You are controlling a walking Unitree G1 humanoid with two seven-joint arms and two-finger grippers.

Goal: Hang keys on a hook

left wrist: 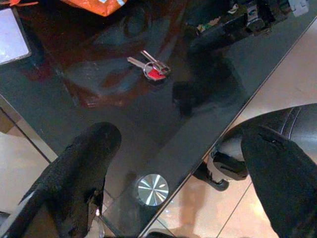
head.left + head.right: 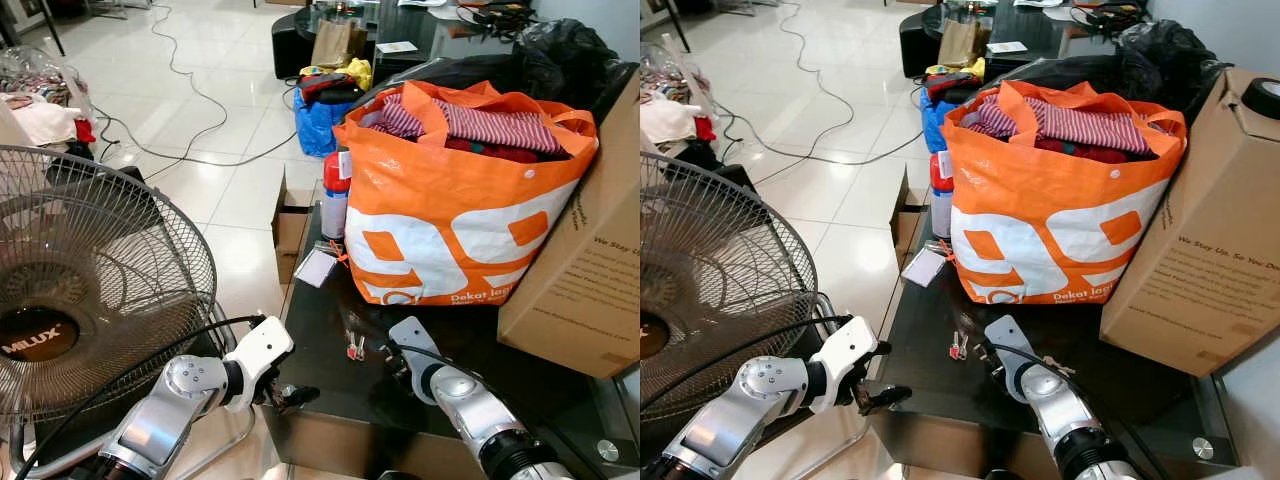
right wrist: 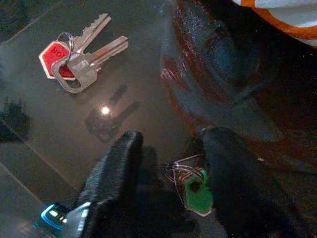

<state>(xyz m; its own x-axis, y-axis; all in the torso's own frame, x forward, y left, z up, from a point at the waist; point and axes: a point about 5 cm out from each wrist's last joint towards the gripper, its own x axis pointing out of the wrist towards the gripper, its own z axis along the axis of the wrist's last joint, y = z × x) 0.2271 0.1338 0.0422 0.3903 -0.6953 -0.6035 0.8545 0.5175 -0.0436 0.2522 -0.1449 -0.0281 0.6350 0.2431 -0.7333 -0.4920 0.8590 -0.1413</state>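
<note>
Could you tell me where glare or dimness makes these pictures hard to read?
Head views: sharp, daylight glare on the floor tiles. Right wrist view: dim, a lamp glint on the glass table beside the red-tagged keys. Left wrist view: dark reflections on the glass, the left claw blurred up close.

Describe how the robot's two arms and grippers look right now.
Both arms are silver metal tubes with round joints, white housings at the wrists and a thin black cable running along each. The left gripper and the right gripper each have two long black fingers with a matte, slightly textured surface.
</note>
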